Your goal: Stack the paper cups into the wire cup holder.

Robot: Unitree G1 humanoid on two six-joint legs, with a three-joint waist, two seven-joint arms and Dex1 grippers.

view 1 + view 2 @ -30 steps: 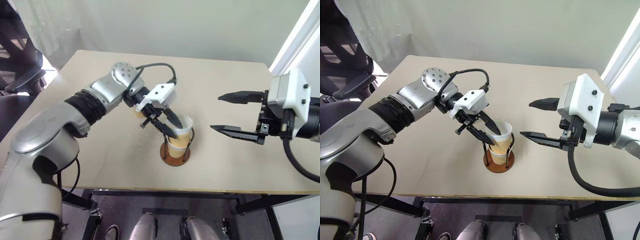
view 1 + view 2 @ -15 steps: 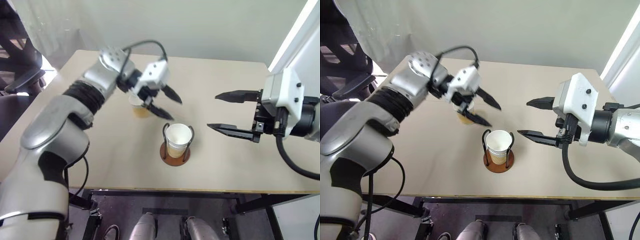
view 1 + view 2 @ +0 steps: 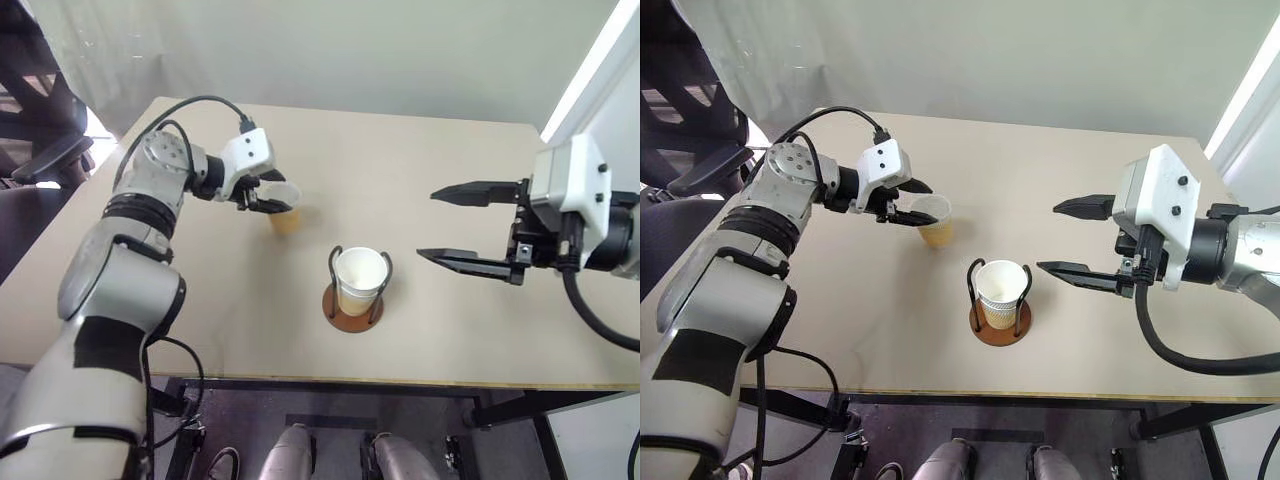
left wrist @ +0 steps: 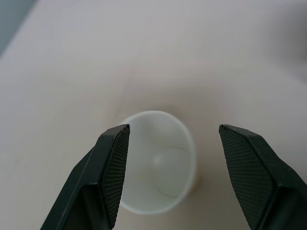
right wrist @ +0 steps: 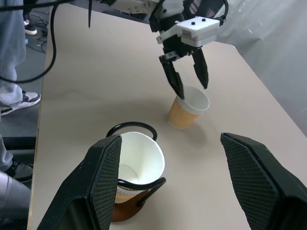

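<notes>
Left gripper [image 3: 912,203], upper left, gapes empty around the loose cup [image 3: 935,220]; closing off-centre could tip it. Mid-frame, the holder [image 3: 1000,318] has stacked cups [image 3: 1000,290]. At right, right gripper [image 3: 1070,238] hangs wide, empty.

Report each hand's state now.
Left hand: open, fingers either side of the loose paper cup, not gripping it.
Right hand: open, empty.

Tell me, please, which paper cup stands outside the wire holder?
The lone cup at the left gripper; the others sit nested in the wire holder.
</notes>
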